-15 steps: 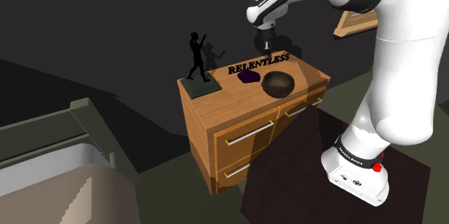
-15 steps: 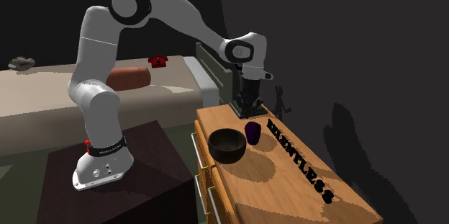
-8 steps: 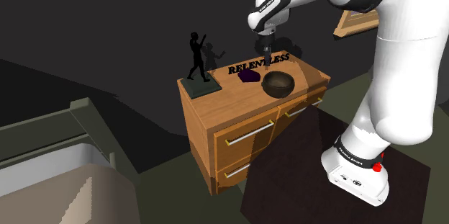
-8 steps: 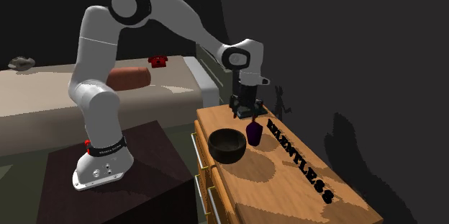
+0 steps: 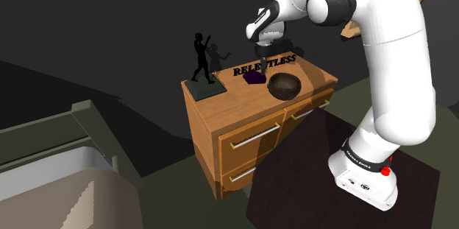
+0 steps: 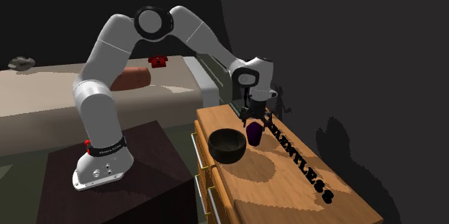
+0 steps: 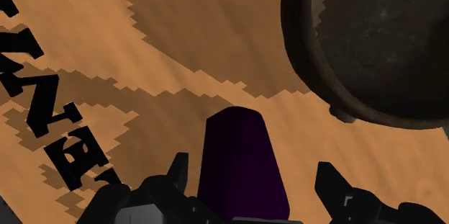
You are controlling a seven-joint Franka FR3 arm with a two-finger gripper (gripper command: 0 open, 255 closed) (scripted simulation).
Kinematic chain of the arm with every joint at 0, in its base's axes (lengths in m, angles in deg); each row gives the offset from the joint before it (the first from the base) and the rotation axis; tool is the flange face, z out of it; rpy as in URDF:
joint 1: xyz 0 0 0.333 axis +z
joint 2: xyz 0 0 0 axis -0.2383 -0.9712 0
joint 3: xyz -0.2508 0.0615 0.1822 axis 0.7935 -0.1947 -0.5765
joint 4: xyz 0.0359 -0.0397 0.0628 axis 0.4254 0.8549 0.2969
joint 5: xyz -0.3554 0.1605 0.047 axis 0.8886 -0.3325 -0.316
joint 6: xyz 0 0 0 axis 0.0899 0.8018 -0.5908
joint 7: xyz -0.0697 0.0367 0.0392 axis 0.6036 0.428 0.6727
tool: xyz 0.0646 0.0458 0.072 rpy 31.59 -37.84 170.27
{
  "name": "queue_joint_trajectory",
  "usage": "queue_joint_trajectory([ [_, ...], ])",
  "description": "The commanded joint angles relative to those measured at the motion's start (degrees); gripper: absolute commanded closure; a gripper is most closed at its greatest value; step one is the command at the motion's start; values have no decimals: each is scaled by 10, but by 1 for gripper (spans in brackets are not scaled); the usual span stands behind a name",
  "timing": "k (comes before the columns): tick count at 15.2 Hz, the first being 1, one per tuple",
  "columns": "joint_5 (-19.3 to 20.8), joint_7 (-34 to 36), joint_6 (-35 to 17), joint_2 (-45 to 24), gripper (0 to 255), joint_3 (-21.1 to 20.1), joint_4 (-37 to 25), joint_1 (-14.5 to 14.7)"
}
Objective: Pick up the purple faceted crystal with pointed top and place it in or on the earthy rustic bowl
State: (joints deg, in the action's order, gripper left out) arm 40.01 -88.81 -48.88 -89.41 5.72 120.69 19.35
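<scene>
Our jaws stand released astride the purple crystal (image 7: 241, 165); in the shoulder view, the dark bowl (image 5: 284, 85) sits at its three o'clock.

Counting one purple crystal (image 7: 241, 165), one dark bowl (image 7: 381, 35), one black figurine (image 5: 200, 54), one black lettered sign (image 5: 283, 60).

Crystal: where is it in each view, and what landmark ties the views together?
Shoulder view: crystal on the dresser, left of the bowl.
Second exterior view: crystal right of the bowl, under the hand.
Wrist view: crystal inside the open hand.
Shared landmark: the bowl.
</scene>
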Motion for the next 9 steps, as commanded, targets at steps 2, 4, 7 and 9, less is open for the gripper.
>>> queue_joint_trajectory([
  [2, -27, -36, -16, -31, 0, -25, -23, -24],
  [4, -32, -39, -26, -41, 0, -29, -22, -26],
  [7, -39, -43, -41, -56, 0, -35, -22, -30],
  [9, -43, -46, -49, -64, 0, -39, -22, -32],
])
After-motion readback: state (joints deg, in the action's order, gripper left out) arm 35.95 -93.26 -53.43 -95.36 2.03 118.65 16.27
